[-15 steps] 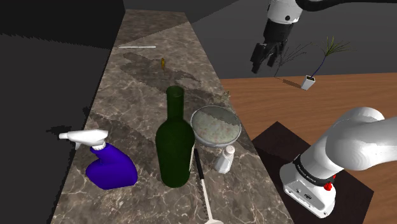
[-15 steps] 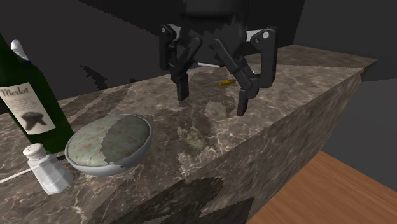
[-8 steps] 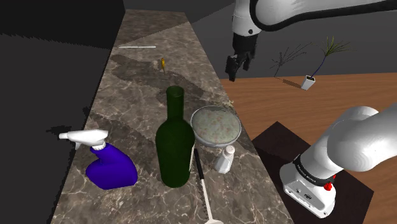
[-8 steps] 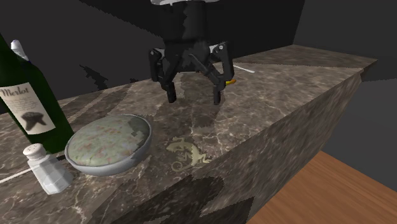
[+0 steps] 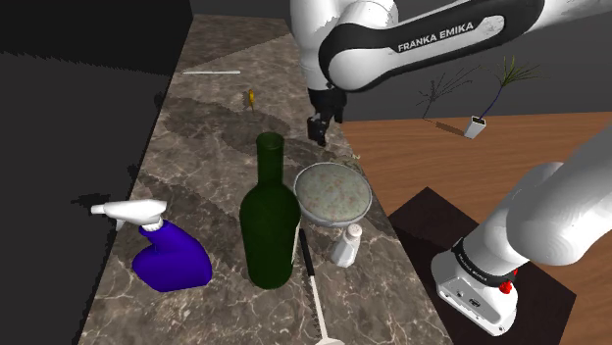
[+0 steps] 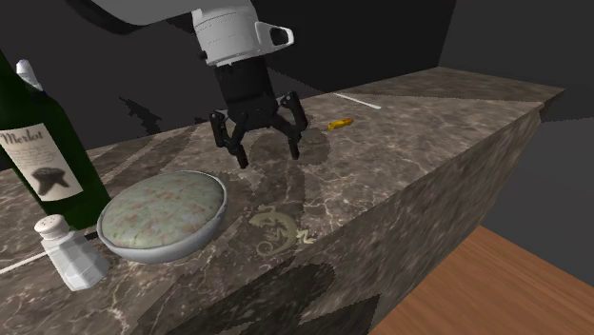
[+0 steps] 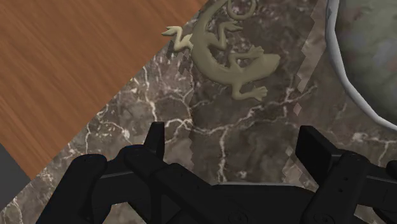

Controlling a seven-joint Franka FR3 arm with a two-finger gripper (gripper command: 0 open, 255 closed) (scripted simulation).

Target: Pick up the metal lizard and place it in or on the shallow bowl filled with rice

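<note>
A dull olive metal lizard (image 6: 276, 228) lies flat on the marble counter near its edge, just beside the shallow grey bowl (image 6: 143, 253) of rice. In the wrist view the lizard (image 7: 222, 48) sits ahead of the fingers, with the bowl's rim (image 7: 337, 60) to one side. My gripper (image 6: 268, 155) hangs open above the counter, a little behind the lizard and touching nothing. From the shoulder camera the gripper (image 5: 319, 129) is just beyond the bowl (image 5: 299, 186). Nothing is between the gripper (image 7: 234, 137) fingers.
A green wine bottle (image 5: 268, 216) and a white shaker (image 5: 345, 245) stand close to the bowl. A blue spray bottle (image 5: 167, 250) and a long-handled brush (image 5: 314, 294) lie nearer the stand. A small yellow object (image 6: 340, 123) lies further along. Past the counter edge is wooden floor (image 7: 76, 63).
The arm has swung from over the floor to over the counter, toward the shoulder view's left, and dropped lower. The fingers have stayed open.
</note>
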